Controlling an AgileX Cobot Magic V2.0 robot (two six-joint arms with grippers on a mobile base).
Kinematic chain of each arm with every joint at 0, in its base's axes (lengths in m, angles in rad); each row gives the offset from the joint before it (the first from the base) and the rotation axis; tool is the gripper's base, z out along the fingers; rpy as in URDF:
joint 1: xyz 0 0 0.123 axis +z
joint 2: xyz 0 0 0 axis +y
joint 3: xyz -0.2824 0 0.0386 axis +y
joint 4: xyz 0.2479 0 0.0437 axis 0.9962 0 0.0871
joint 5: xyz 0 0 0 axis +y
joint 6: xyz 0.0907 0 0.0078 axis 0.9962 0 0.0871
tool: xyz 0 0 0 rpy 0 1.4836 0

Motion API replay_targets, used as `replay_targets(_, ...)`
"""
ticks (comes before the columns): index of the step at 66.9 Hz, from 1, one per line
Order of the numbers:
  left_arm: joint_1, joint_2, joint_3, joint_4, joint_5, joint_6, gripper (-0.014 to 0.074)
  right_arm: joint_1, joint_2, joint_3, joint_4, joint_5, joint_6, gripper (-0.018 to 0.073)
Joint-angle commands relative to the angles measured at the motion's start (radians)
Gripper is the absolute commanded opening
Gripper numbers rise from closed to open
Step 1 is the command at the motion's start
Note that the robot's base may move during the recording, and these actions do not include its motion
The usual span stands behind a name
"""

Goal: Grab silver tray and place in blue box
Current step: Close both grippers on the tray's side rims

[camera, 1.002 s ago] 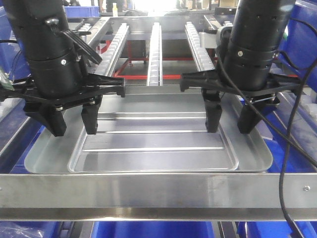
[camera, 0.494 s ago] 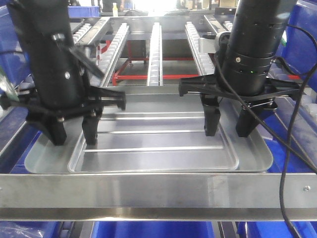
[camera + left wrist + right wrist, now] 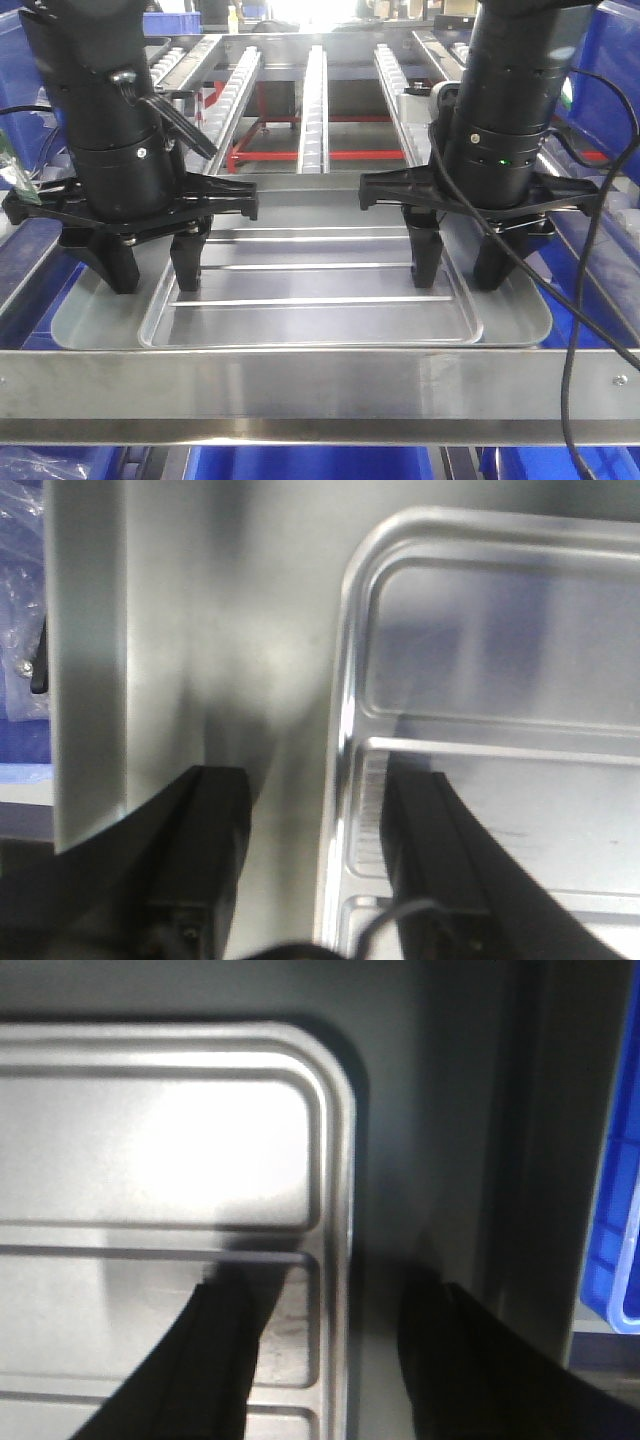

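The tray point(image 3: 320, 322) lies flat on a grey metal table point(image 3: 270, 660), just behind a steel bar point(image 3: 320, 385) and in front of roller rails point(image 3: 313, 110). The left gripper point(image 3: 151, 268) straddles the tray's left rim, fingers apart: one inside the tray, one outside over the table. The right gripper point(image 3: 457, 266) does the same at the right rim, with its fingers also spread (neither pair is clamped on the metal). A blue box point(image 3: 615, 1250) edge shows just past the table on the right.
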Motion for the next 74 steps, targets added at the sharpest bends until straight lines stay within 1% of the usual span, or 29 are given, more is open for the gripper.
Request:
replay_targets(1,-0.007,-0.029,-0.021,-0.019,-0.031,-0.007,0.0244,-0.005,-0.044,-0.024,-0.009,-0.021,-0.013,0.0443)
replay_targets(25,-0.007,-0.029,-0.021,-0.019,-0.031,-0.007,0.0240,-0.005,-0.044,-0.024,-0.009,-0.019,-0.013,0.0443)
replay_targets(34,-0.007,-0.029,-0.021,-0.027,-0.031,-0.007,0.0183,-0.005,-0.044,-0.024,-0.009,-0.015,-0.015,0.0438)
replay_targets(38,-0.007,-0.029,-0.021,-0.028,-0.031,-0.007,0.0134,-0.005,-0.044,-0.024,-0.009,-0.009,-0.017,0.0397)
replay_targets(40,-0.007,-0.029,-0.021,-0.028,-0.031,-0.007,0.0097,-0.005,-0.044,-0.024,-0.009,-0.005,-0.017,0.0361)
replay_targets(45,-0.007,-0.029,-0.021,-0.028,-0.031,-0.007,0.0023,-0.005,-0.044,-0.024,-0.009,0.001,-0.017,0.0235)
replay_targets(46,-0.007,-0.029,-0.021,-0.028,-0.031,-0.007,0.0015,-0.005,-0.044,-0.024,-0.009,0.002,-0.017,0.0193)
replay_targets(47,-0.007,-0.029,-0.021,-0.028,-0.031,-0.007,0.0001,-0.005,-0.044,-0.024,-0.009,0.002,-0.017,0.0179)
replay_targets(52,-0.007,-0.029,-0.021,-0.028,-0.031,-0.007,-0.0064,-0.005,-0.044,-0.024,-0.009,0.003,-0.017,0.0052)
replay_targets(55,-0.007,-0.029,-0.021,-0.028,-0.031,-0.007,-0.0102,-0.005,-0.044,-0.024,-0.009,0.003,-0.017,0.0051)
replay_targets(74,-0.007,-0.029,-0.034,-0.028,-0.024,-0.007,-0.0099,-0.005,-0.047,-0.042,-0.009,0.021,-0.017,0.0051)
